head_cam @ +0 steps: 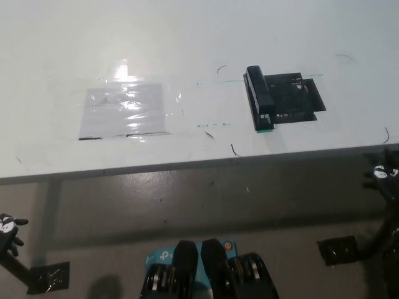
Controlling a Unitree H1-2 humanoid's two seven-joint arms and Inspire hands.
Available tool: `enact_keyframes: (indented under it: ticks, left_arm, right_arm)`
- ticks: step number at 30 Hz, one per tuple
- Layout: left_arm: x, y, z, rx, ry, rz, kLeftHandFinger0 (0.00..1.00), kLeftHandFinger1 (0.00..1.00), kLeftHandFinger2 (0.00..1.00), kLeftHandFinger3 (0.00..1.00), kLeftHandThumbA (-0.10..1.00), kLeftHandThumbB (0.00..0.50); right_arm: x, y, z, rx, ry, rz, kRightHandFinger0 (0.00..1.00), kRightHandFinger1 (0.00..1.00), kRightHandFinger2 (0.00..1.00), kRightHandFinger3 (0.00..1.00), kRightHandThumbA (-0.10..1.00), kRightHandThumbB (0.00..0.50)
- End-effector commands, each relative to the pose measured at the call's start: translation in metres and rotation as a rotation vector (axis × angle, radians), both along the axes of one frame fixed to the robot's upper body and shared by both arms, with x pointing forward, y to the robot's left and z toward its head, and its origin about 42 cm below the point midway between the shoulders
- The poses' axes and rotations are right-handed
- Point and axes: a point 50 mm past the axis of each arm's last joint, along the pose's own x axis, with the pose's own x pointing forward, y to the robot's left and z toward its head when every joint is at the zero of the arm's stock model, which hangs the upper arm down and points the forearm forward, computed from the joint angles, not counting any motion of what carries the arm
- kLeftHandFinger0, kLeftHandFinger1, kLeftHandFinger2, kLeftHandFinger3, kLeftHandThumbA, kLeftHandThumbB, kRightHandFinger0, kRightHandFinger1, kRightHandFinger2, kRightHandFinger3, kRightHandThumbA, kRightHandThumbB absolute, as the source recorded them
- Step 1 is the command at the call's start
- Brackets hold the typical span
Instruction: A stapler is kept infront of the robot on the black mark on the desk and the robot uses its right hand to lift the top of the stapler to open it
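Note:
The black stapler (pixel 260 98) lies flat and closed on the white desk (pixel 187 37), along the left edge of the black mark (pixel 296 99). Its near end shows a green tip. My black right hand (pixel 384 177) is at the picture's far right edge, below the desk's front edge and well away from the stapler; only a small part of it shows. My left hand (pixel 9 225) rests at the lower left corner, in front of the desk edge, touching nothing.
A shiny clear tape patch (pixel 124 111) sits on the desk to the left of the stapler. The desk's front edge (pixel 187 165) runs across the middle of the picture, with grey floor (pixel 187 205) below it. Small pen marks dot the desk.

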Motion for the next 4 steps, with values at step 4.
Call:
enact_keyframes:
  ticks: [4]
  left_arm:
    - [0.0027,0.0079,0.0128,0.044,-0.044,0.023,0.15,0.20,0.43,0.72,-0.01,0.000]
  right_arm:
    - [0.0127,-0.0134,0.0100,-0.172,-0.155,-0.055,0.26,0.32,0.44,0.61,0.42,0.007]
